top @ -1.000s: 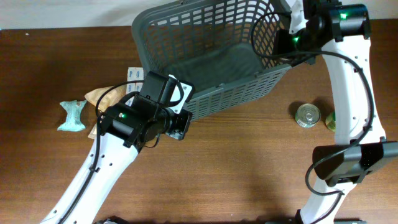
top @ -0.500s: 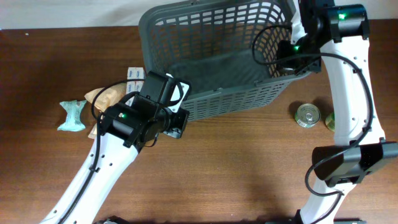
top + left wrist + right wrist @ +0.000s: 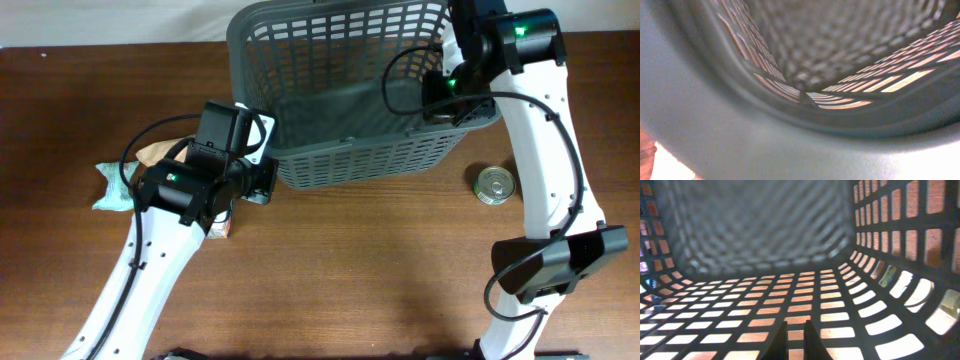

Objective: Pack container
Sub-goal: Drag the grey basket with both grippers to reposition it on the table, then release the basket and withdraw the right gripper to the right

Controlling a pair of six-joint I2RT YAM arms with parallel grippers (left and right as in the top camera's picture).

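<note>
The container point(image 3: 350, 160), a large dark grey lattice basket, sits tilted at the back middle of the table with its open top facing up. My left gripper point(image 3: 258, 185) is at its front left corner. In the left wrist view the container's blurred rim point(image 3: 790, 140) fills the lower frame and hides my fingers. My right gripper point(image 3: 447, 95) is at the right end wall. In the right wrist view its fingers point(image 3: 795, 325) are nearly closed against the lattice point(image 3: 765, 305), looking into the empty inside.
A silver tin can point(image 3: 495, 185) stands right of the basket, beside my right arm. A teal packet point(image 3: 113, 187) and a tan bag point(image 3: 160, 152) lie at the left, partly under my left arm. A small reddish pack point(image 3: 221, 228) lies below them.
The basket has turned clockwise and squared up with the table edge. My left gripper moved left with its corner. My right gripper moved left and down with the right wall.
</note>
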